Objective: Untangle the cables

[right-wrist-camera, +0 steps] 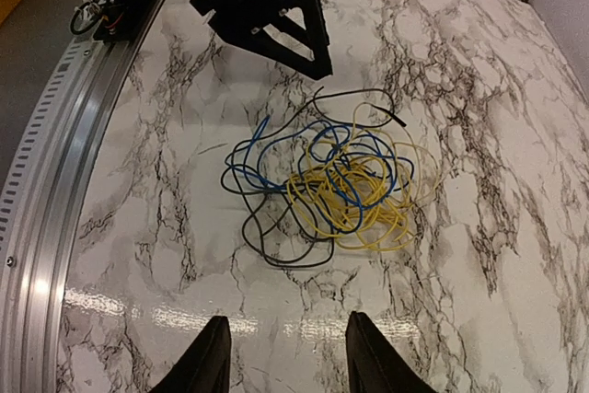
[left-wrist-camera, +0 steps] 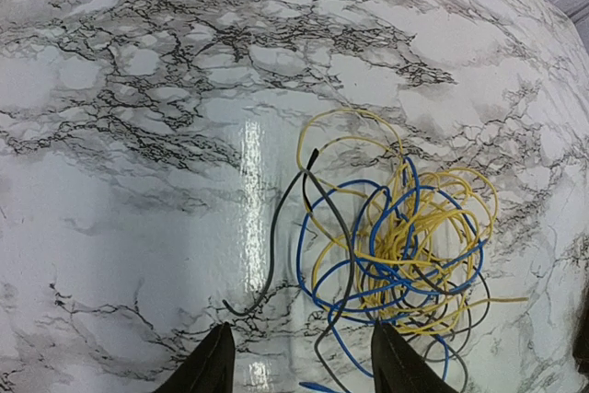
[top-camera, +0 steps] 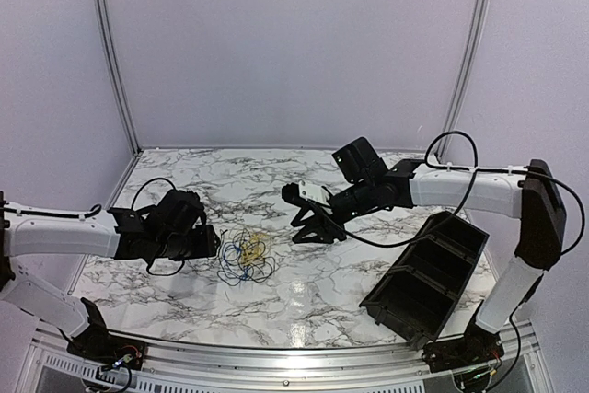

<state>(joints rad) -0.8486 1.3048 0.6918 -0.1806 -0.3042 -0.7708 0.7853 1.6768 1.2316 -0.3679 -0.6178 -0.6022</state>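
Note:
One tangle of thin yellow, blue and black cables (top-camera: 247, 255) lies on the marble table between the two arms. My left gripper (top-camera: 210, 244) is open and empty just left of it. In the left wrist view the tangle (left-wrist-camera: 405, 236) lies ahead and to the right of that gripper (left-wrist-camera: 302, 342), and a black strand and a blue strand reach in between the fingertips. My right gripper (top-camera: 308, 227) is open and empty to the right of the tangle. In the right wrist view the tangle (right-wrist-camera: 331, 177) lies well ahead of that gripper (right-wrist-camera: 287, 333), apart from it.
A black compartment bin (top-camera: 428, 278) stands tilted at the right front of the table. The left gripper (right-wrist-camera: 276, 16) shows beyond the tangle in the right wrist view. A metal rail (top-camera: 276, 356) runs along the table's near edge.

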